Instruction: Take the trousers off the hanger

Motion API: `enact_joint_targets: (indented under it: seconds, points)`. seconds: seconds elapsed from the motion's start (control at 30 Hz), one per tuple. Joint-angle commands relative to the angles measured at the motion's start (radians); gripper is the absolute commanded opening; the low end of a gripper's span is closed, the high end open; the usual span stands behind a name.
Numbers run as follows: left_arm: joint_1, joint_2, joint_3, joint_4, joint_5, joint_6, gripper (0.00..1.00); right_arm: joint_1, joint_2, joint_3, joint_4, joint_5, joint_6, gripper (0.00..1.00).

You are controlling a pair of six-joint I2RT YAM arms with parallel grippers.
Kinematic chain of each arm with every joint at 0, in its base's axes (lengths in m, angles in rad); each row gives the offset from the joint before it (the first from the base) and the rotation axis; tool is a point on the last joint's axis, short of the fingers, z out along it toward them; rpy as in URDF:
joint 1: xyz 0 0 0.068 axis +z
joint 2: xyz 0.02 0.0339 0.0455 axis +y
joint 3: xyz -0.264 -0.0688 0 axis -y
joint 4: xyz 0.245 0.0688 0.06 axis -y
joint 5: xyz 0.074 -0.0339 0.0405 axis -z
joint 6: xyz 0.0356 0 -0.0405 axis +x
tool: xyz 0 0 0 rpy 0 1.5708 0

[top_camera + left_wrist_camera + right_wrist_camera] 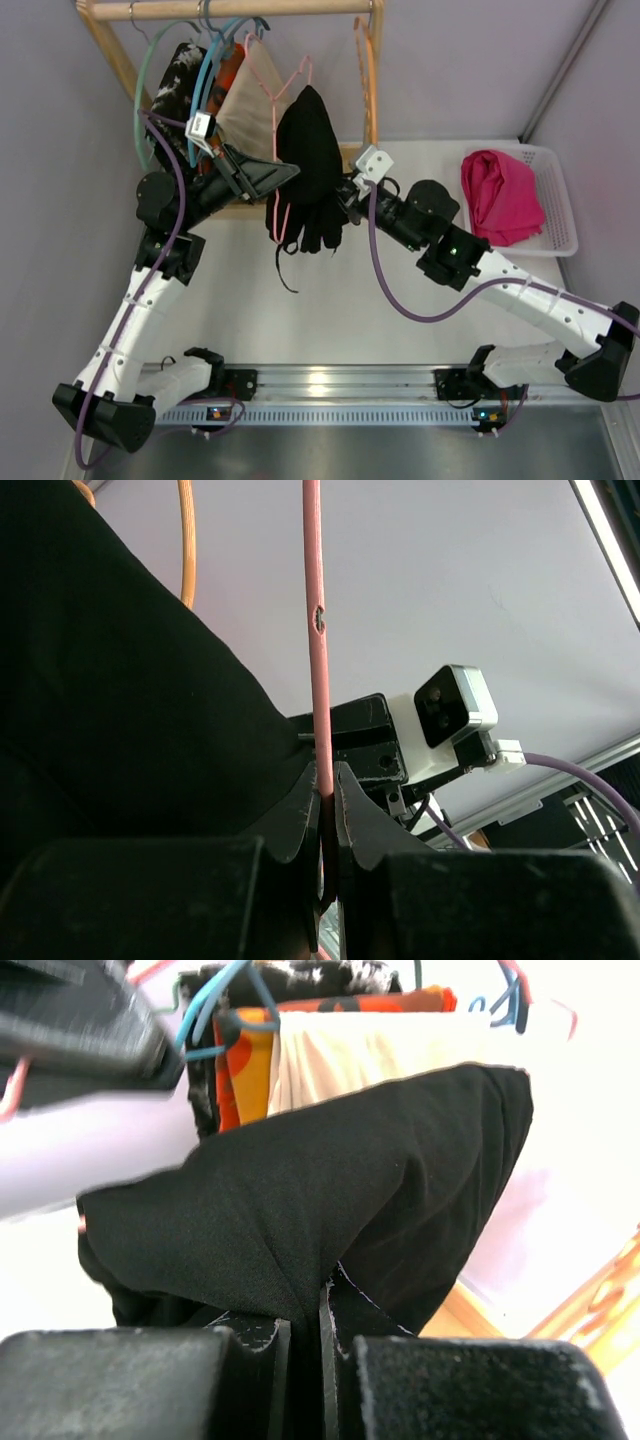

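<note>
From the left wrist: left claw (328,785) pressed together on the thin wire of the pink hanger (313,600). Black trousers (120,700) just beside it, filling the left side. Not clear from the top, where the claw tips sit against dark cloth.

From the right wrist: right claw (322,1305) pinching a fold of the black trousers, with cloth bunched up between the tips.

Only from the top: black trousers held up in front of the wood rack (230,9) at the far edge of the desk (330,320), with thin strings (283,268) dangling below. Other clothes (240,110) on the rack. Pink trousers (500,195) lying in a white basket (560,215) at the far right corner.

Left arm (140,300) rising from the near left edge, bent at the elbow, reaching the hanger from the left. Right arm (540,300) coming from the near right edge, folded low, reaching the black trousers from the right.
</note>
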Motion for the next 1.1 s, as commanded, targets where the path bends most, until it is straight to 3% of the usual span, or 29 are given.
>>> enact_joint_targets:
  seconds: [0.0,0.33,1.07]
  points:
    - [-0.001,-0.008,0.046,0.067,-0.012,0.067,0.00,-0.011,-0.066,-0.030,0.040,-0.020,-0.023,0.00]
    - [0.001,-0.065,-0.060,-0.045,-0.022,0.143,0.00,-0.089,-0.104,0.116,-0.028,-0.014,0.054,0.00]
    - [0.010,-0.132,-0.229,-0.250,-0.118,0.272,0.00,-0.091,-0.113,0.413,-0.019,-0.055,0.117,0.00]
